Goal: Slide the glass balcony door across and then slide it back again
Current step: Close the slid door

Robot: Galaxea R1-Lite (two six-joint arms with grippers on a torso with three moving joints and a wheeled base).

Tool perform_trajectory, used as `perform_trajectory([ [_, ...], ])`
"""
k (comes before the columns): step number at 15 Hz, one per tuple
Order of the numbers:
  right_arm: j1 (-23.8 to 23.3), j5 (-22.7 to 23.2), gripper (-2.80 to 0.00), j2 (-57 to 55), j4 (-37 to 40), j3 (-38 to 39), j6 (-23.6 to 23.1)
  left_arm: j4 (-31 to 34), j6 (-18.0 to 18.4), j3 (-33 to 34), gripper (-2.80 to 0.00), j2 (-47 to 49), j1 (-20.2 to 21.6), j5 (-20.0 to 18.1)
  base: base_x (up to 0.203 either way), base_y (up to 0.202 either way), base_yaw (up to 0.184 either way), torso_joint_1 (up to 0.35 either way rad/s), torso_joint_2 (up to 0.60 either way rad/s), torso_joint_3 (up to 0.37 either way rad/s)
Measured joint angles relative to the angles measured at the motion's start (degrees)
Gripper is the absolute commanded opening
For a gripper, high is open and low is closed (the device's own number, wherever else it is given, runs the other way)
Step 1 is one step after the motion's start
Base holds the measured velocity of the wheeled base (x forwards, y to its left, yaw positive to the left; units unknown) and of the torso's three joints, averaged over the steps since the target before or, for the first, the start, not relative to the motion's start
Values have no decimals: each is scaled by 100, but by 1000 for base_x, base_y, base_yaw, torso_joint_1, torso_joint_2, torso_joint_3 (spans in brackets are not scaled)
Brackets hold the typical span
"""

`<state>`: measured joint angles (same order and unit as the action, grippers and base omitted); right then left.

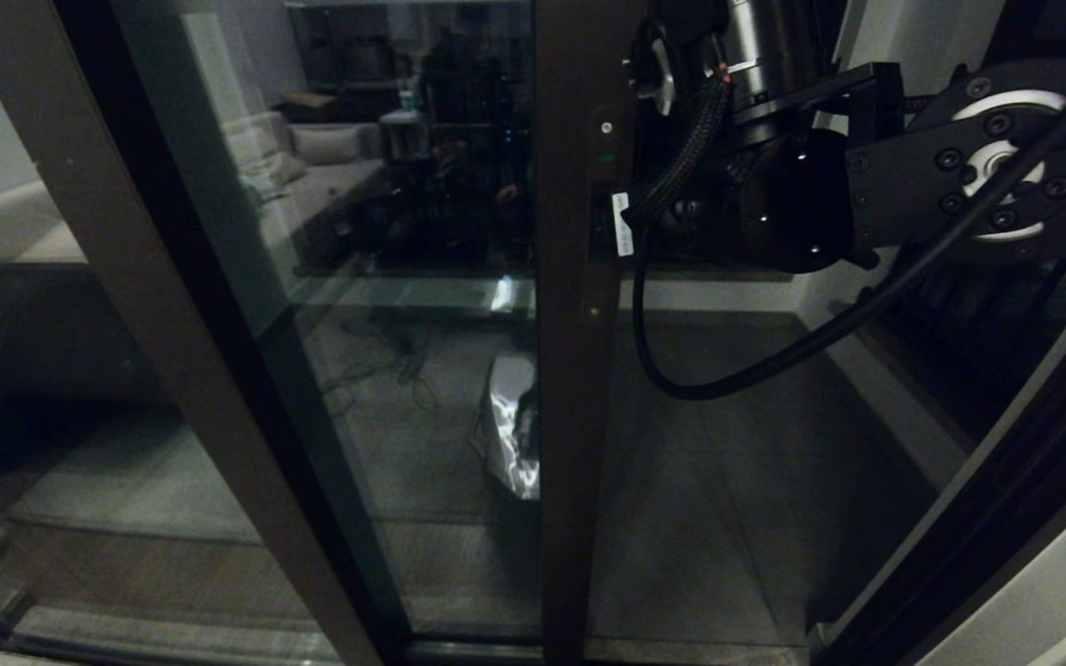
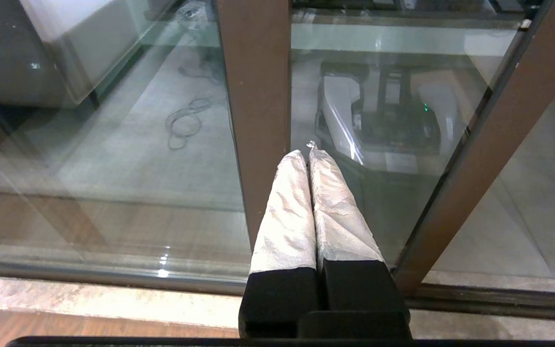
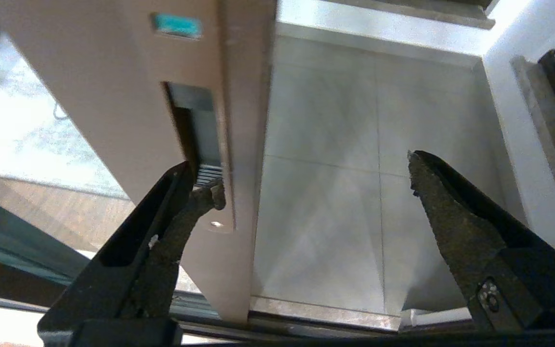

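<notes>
Glass balcony door (image 1: 579, 370) standing upright in the middle, partly slid across, bare balcony floor (image 3: 335, 193) showing to its right. Slot handle (image 3: 200, 140) on its brown edge, with one tip of the right fingers (image 3: 205, 197) hooked into it. Right fingers spread wide, nothing clenched. Left fingers (image 2: 301, 193) pressed tight together, low down near the glass, holding nothing.

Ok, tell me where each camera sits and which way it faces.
Head view: up on the head, facing the glass balcony door; right arm shows.
Left wrist view: behind the shut left gripper, aimed low at the glass.
Right wrist view: behind the open right gripper, one finger in the slot handle.
Shared: the door's brown stile.
</notes>
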<state>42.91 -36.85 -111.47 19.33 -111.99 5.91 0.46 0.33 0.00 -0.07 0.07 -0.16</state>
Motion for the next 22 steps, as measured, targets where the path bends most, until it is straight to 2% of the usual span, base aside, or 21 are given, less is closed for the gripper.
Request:
perform_trajectory([
  [22, -341, 20, 0, -202, -278, 8, -123, -2, -1, 0, -280, 0, 0, -2, 0, 0, 0, 0, 0, 0],
])
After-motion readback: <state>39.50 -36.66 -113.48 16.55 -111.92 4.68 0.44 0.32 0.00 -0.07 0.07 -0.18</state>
